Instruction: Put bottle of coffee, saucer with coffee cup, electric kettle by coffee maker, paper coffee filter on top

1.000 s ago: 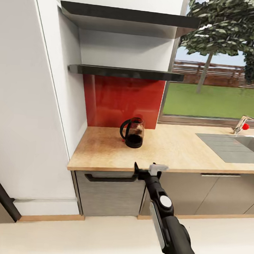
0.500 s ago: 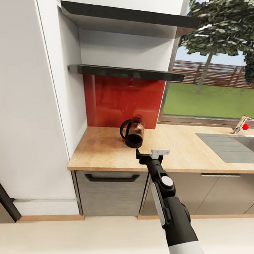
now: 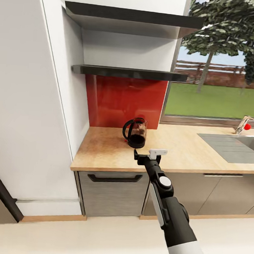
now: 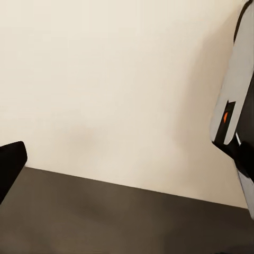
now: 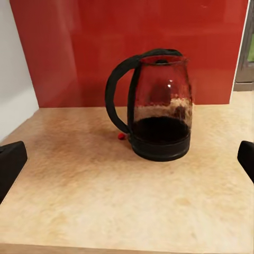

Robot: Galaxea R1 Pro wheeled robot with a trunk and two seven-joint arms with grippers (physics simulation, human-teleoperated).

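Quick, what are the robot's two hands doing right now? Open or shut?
Right gripper: open, holding nothing, pointed at the electric kettle on the countertop.
Left gripper: cannot be told; just one dark fingertip shows.

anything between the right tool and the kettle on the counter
Nothing: in the right wrist view a bare stretch of wooden countertop runs up to the electric kettle. The head view shows the same gap ahead of the right tool.
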